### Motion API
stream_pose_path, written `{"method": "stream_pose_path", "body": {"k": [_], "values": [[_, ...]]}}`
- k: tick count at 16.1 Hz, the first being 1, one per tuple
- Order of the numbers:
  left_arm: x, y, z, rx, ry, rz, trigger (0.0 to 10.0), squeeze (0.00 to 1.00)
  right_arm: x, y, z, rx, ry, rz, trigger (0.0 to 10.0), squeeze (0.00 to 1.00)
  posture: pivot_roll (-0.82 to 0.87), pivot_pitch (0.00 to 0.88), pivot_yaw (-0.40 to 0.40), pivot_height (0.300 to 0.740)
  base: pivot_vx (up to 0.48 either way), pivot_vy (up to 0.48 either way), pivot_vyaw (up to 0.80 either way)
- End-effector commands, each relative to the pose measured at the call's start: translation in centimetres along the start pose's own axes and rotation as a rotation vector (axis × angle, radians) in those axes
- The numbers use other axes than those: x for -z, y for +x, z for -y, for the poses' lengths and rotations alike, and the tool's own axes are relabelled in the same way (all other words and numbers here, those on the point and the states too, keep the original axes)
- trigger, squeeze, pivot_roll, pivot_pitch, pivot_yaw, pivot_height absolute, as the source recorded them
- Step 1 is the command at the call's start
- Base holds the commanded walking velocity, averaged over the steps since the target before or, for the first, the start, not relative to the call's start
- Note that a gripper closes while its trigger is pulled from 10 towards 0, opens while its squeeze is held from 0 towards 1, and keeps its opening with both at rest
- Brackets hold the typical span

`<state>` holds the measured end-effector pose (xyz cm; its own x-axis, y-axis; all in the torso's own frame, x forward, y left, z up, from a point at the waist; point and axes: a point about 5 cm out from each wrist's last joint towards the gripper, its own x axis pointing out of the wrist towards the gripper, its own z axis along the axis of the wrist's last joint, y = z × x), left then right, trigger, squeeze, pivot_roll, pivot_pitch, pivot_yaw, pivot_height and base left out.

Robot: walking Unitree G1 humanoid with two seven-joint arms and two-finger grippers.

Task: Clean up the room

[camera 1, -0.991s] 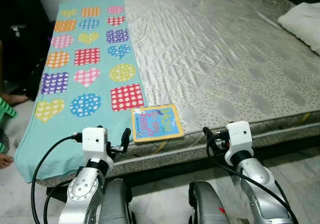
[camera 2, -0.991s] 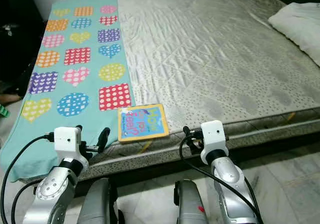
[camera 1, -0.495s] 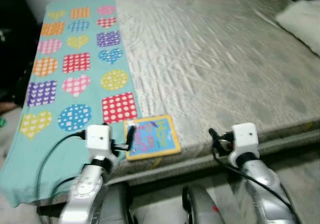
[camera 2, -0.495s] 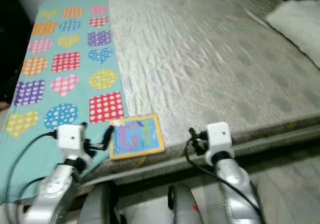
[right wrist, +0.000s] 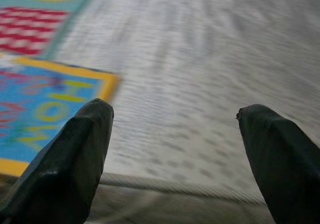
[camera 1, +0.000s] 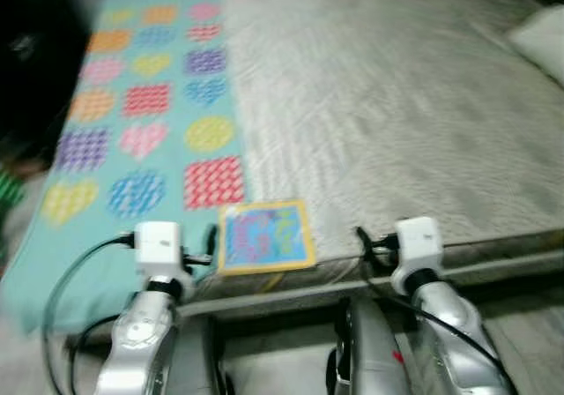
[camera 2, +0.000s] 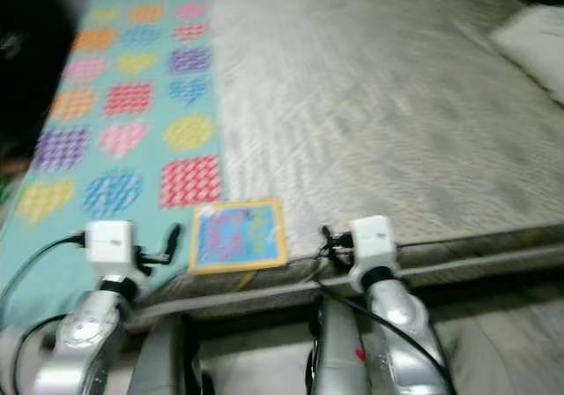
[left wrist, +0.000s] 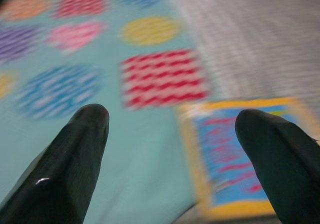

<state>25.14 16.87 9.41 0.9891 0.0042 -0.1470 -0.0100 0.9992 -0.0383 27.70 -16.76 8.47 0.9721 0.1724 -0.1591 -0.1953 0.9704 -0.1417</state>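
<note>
A blue picture book with a yellow border (camera 1: 265,234) is seen lying flat at the near edge of a grey quilted mattress (camera 1: 397,122), its left edge overlapping a teal mat printed with dotted hearts and squares (camera 1: 141,139). A white pillow (camera 1: 539,38) rests at the far right of the mattress. The left gripper (left wrist: 175,134) is held just near and left of the book, its fingers (left wrist: 82,149) spread wide with nothing between them. The right gripper (right wrist: 175,134) is held over the near mattress edge, just right of the book, equally wide open and empty. Compared with half a second ago, the whole scene has shifted slightly and is more blurred, which is taken as camera movement; the book is found in the same place on the bed, and both grippers remain short of it.
</note>
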Motion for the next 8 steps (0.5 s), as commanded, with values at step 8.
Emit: {"method": "stream_pose_path", "body": {"k": [8], "values": [[0.77,-0.17,-0.78,-0.056,-0.019,-0.061,10.0,0.0,-0.08,0.09,0.04,-0.005,0.006,0.001,10.0,0.0,-0.14,0.186,0.038,0.577,0.0,0.0,0.0]]}}
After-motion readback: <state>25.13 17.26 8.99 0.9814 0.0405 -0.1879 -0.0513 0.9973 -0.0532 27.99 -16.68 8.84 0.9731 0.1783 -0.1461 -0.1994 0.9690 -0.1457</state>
